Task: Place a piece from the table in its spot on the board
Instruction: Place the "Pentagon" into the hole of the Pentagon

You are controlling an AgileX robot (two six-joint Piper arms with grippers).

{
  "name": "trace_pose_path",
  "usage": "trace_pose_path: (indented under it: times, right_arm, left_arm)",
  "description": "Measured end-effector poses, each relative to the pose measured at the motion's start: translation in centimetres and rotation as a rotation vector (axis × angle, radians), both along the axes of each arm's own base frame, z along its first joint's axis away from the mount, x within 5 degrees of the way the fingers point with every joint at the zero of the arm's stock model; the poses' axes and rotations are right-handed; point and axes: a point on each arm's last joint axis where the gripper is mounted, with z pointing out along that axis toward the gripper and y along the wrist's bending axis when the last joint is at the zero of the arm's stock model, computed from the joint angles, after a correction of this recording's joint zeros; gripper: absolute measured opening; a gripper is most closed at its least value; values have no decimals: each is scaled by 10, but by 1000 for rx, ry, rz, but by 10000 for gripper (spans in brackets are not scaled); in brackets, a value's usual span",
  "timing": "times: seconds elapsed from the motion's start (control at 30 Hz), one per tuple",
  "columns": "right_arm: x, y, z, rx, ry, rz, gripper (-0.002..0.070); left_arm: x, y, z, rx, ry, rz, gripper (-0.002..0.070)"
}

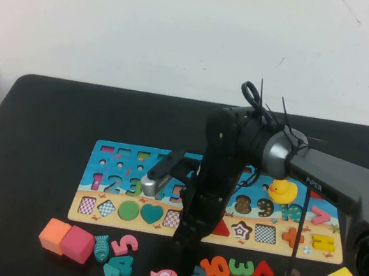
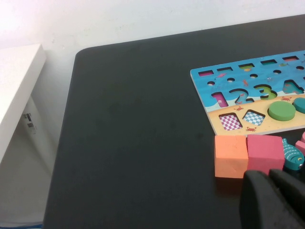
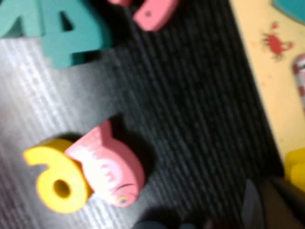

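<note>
- My right gripper (image 1: 185, 239) hangs straight down at the front edge of the board (image 1: 321, 254), about the middle of its length. Its jaws are pressed fully together.
- My left gripper (image 2: 271, 183) is parked off the left front corner of the board, well clear of the orange cube (image 2: 230, 156). It is well apart from the work.
- The table (image 1: 40, 156) carries the loose numbers and fish in front of the board.
- Of the place I see nothing. I judge it lies under my right arm, in the board's front row between the checkered square (image 1: 172, 218) and the red triangle (image 1: 223, 228).
- The piece (image 3: 296, 164) I see only in the right wrist view, as a yellow corner just beside the closed fingertips and next to the sandy front edge of the board. I cannot tell whether the jaws pinch it or it lies on the table.
- So the piece is right at the right gripper, and the hollow should be a short way behind it, toward the far side of the board. The right arm is clearly the nearer one.
</note>
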Motion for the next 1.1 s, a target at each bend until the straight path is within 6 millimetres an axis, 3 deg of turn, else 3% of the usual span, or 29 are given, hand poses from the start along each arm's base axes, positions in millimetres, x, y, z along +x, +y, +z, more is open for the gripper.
trace_pose_path:
  times: [0.33,1.1]
  right_arm:
    - [5,-3,-1,-39,-41,-72,19]
    - [5,-10,-3,-117,-49,-62,19]
  left_arm:
    - [0,0,0,0,0,0,-3]
    - [0,0,0,0,0,0,-3]
